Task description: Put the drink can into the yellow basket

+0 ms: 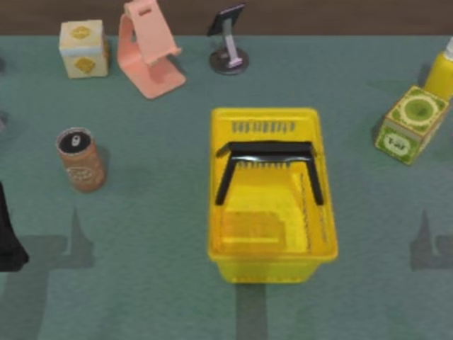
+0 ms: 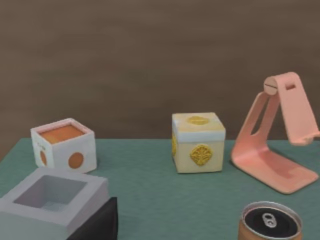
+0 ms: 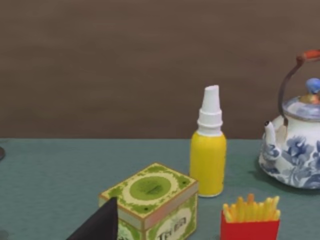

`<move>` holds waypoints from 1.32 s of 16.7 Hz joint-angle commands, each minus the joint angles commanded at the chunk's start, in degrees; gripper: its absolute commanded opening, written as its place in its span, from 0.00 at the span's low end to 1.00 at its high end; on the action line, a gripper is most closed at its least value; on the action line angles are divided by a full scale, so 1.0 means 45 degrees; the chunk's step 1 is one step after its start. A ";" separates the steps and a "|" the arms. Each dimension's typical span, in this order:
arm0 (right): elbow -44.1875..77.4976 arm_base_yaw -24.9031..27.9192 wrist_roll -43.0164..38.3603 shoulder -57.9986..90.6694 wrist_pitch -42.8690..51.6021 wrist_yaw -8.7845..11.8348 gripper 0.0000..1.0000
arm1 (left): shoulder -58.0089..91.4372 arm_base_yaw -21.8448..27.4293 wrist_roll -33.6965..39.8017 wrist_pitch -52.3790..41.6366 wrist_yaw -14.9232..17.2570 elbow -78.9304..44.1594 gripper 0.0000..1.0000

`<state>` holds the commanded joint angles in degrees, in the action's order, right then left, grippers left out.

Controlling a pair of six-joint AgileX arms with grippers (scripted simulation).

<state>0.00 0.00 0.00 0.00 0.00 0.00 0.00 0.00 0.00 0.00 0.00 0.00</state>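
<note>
One drink can (image 1: 81, 159) left of yellow basket (image 1: 270, 263)

The drink can (image 1: 81, 160) is set just beyond the left gripper (image 1: 8, 237); the yellow basket (image 1: 269, 193) is placed far right.

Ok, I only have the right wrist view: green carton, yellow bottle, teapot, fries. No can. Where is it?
Observer: The drink can stands upright on the table's left side in the top view, touching nothing.
Operator: And the basket?
Observer: The yellow basket sits mid-table, to the right of the can, with its black handle crossing the opening.
Operator: Anything close to the can?
Observer: Farther back are a cream-and-yellow cube box and a pink stand, both apart from it.
</note>
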 joint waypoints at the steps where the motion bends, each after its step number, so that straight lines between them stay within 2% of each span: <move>1: 0.0000 0.0000 0.0000 0.0000 0.0000 0.0000 1.00 | 0.0000 0.0000 0.0000 0.0000 0.0000 0.0000 1.00; 5: 0.0000 0.0000 0.0000 0.0000 0.0000 0.0000 1.00 | 0.0784 0.0096 -0.0321 -0.0532 0.0032 -0.0771 1.00; 9: 0.0000 0.0000 0.0000 0.0000 0.0000 0.0000 1.00 | 0.3719 0.0323 -0.1384 -0.2325 0.0042 -0.3517 1.00; 22: 0.0000 0.0000 0.0000 0.0000 0.0000 0.0000 1.00 | 2.1248 0.1349 -0.6562 -1.1392 -0.0012 -1.6852 1.00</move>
<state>0.00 0.00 0.00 0.00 0.00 0.00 95.62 6.07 -29.53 -51.26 -0.05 -75.84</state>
